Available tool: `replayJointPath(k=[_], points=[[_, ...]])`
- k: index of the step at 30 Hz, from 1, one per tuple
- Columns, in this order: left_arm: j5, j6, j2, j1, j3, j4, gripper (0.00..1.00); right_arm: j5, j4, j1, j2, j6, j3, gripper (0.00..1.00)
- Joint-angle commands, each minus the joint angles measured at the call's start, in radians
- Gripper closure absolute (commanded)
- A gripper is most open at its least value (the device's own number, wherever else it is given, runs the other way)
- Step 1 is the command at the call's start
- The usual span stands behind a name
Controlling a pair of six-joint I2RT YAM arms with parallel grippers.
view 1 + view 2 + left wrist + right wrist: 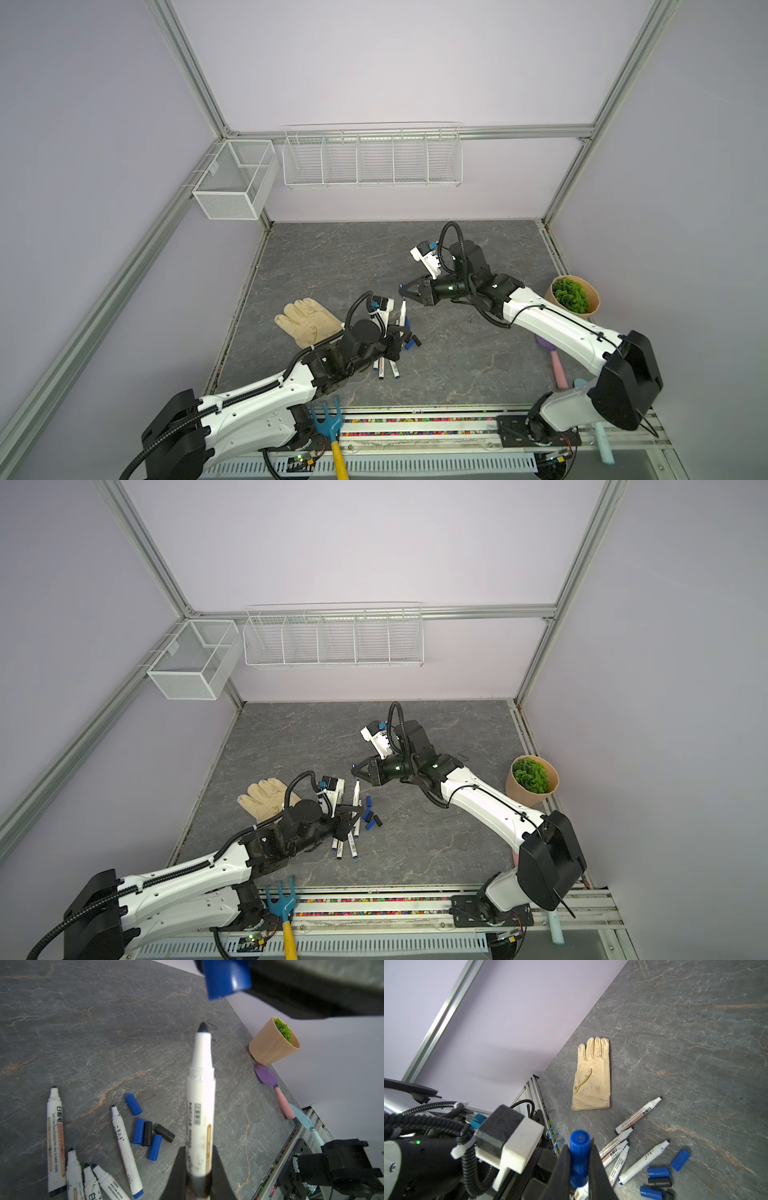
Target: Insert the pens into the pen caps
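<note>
My left gripper is shut on the lower barrel of a white pen, whose dark tip points up at my right gripper. That gripper is shut on a blue pen cap, its open end facing the pen. In the left wrist view the tip and cap are a short way apart. Several uncapped pens lie on the grey table under my left gripper. Several loose blue and black pen caps lie beside them.
A cream glove lies left of the pens. A potted plant stands at the right edge, with a purple trowel near it. A blue garden fork rests on the front rail. Wire baskets hang on the back wall.
</note>
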Motion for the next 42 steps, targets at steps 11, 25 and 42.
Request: replayJointPath(k=[11,25,42], points=[[-0.006,0.024,0.002,-0.004,0.02,0.059,1.0,0.005,-0.054,0.006,-0.002,-0.048,-0.007,0.93],[0.001,0.028,0.007,-0.005,0.021,0.065,1.0,0.017,-0.024,0.001,0.011,-0.031,0.001,0.93],[-0.004,0.024,0.003,-0.005,0.011,0.071,1.0,0.036,-0.059,-0.01,0.02,-0.064,0.026,0.93]])
